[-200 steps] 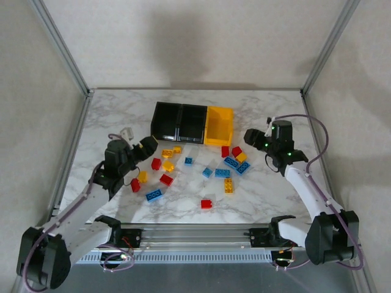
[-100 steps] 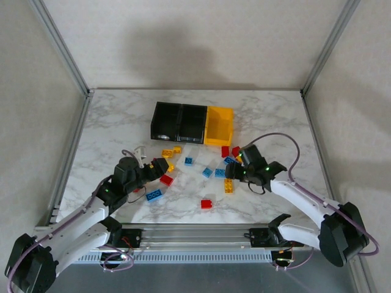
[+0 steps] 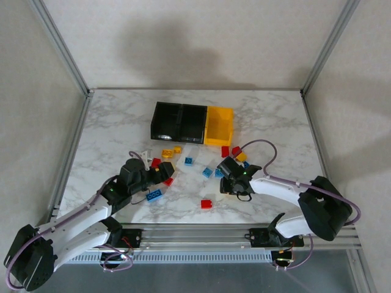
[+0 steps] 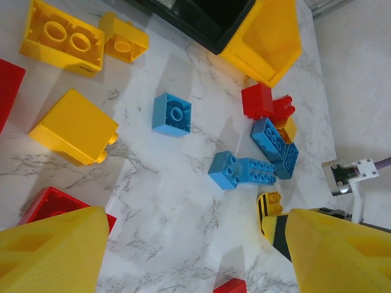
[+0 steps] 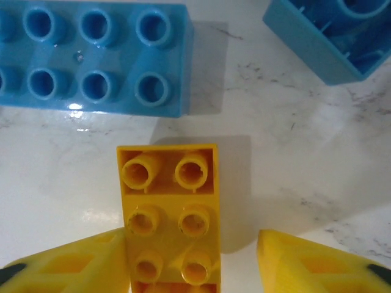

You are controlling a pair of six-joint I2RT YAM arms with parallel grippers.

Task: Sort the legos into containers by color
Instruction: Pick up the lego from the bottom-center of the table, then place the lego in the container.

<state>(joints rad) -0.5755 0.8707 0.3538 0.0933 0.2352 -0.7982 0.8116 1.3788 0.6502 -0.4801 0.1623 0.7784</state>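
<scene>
Glossy moulded plastic is shown by the yellow lego point(image 5: 168, 213) and the blue lego point(image 5: 91, 58); the marble-patterned table point(image 5: 275, 165) is finished smooth, with a faint sheen.

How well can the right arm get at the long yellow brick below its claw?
Probably yes: the yellow brick lies inside the open right claw, with nothing on top of it, and the blue brick sits clear beyond it.

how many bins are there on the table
3. They stand side by side in a row at the far middle of the table: a left black bin, a middle black bin, and a yellow bin at the right end. None seems hidden.
</scene>
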